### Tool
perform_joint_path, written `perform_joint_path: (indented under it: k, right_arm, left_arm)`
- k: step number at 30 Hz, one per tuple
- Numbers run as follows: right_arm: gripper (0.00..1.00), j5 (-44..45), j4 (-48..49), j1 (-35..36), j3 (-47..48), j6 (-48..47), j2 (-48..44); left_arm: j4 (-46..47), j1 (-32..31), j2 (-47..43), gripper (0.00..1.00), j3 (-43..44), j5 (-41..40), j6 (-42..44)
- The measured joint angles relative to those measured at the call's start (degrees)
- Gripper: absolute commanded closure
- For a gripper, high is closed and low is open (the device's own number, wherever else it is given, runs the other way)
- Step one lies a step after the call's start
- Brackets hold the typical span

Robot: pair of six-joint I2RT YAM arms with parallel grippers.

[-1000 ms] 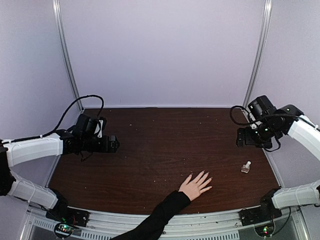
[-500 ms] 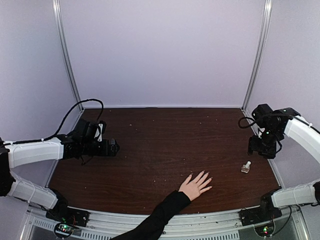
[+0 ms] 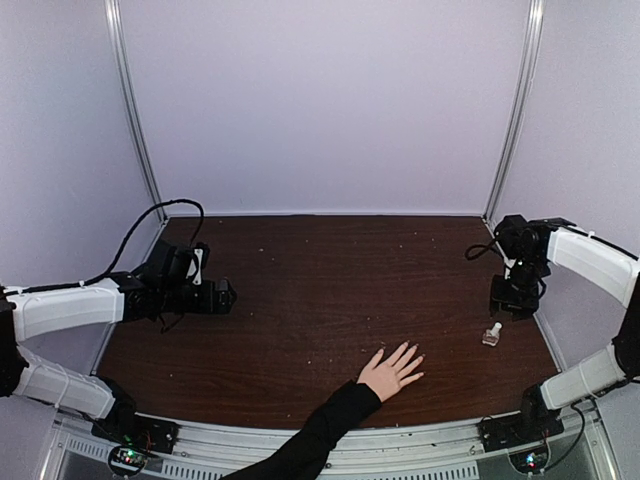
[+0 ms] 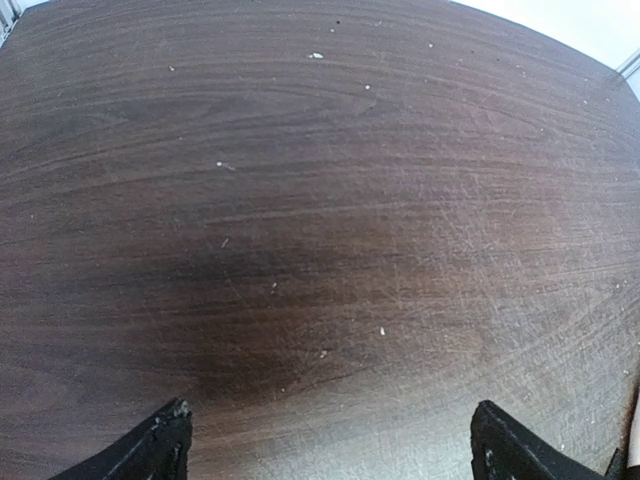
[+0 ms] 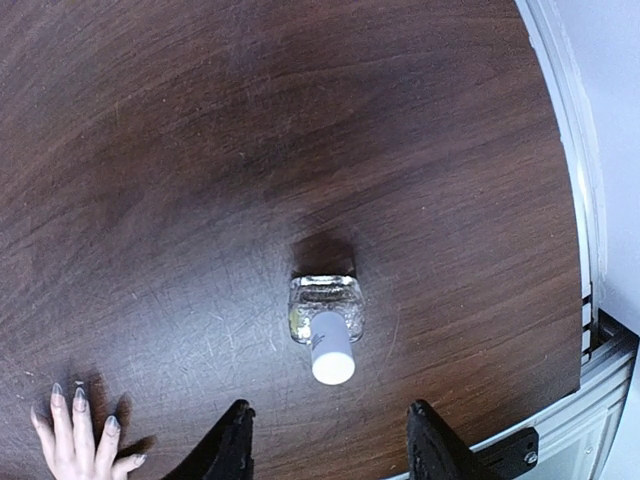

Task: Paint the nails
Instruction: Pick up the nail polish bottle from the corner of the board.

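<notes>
Right wrist view is looking almost straight down on the small clear bottle [image 5: 325,305], which is standing upright on the tabletop [image 3: 320,270], its white cap [image 5: 332,362] pointing up along the bottle's long axis. The right pincer [image 5: 328,425] is hovering just above the bottle, its jaws standing partly apart and gripping nothing, with the cap sitting just ahead of the gap and roughly centred on it. The hand [image 3: 392,370] is lying flat to the left of the bottle and a little nearer the front edge, fingers spread and pointing roughly toward the bottle. The nails [image 5: 78,395] are tipping those fingers and are looking greyish, though whether they are carrying polish is too small to tell. The left pincer [image 3: 228,293] is hanging well apart from the bottle on the far left, spread wide and holding nothing. Judging from this, the right arm is much the nearer, and a grip on the cap is calling for a short descent.
</notes>
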Motion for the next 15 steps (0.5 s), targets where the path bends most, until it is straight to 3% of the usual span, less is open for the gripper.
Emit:
perform_joint_path:
  k: [15]
  right_arm:
    - [0.61,-3.3,4.3,-3.5,-4.3,-2.1,3.2]
  left_arm:
    - [0.0,0.0,0.0,0.02,-0.2,-1.4,0.0]
